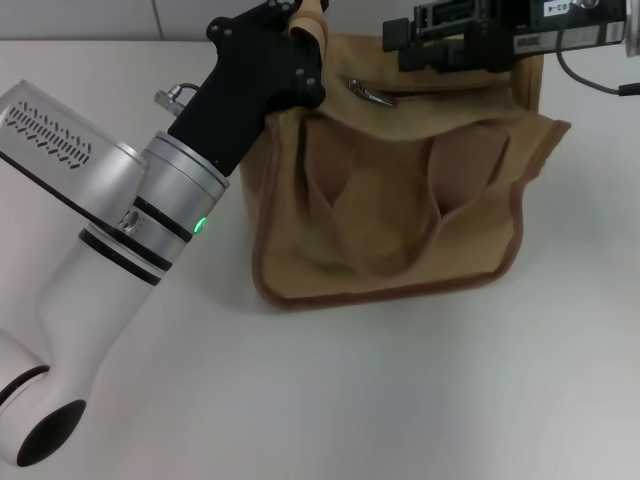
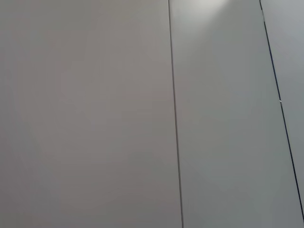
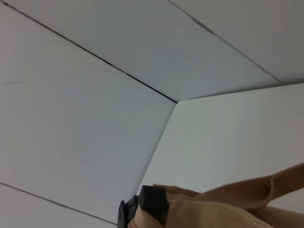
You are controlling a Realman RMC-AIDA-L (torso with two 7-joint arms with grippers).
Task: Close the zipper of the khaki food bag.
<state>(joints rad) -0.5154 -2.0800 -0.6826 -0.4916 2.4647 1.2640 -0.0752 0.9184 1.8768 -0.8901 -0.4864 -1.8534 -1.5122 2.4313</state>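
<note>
left fingers (image 1: pixel 300 25) pinching bag (image 1: pixel 390 200) handle (image 1: pixel 310 30) | right fingers (image 1: pixel 400 45) unclear, above zipper (image 1: pixel 372 93)

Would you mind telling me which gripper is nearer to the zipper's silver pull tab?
The right gripper, just beyond the pull tab at the bag's far edge. The left gripper is farther away, at the bag's far left corner by a handle.

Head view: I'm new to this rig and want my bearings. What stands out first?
The khaki food bag sits on the white table, slumped. The left gripper is at the bag's top left corner, by a tan handle; the right gripper is over its top right edge. Between them glints the zipper pull.
</note>
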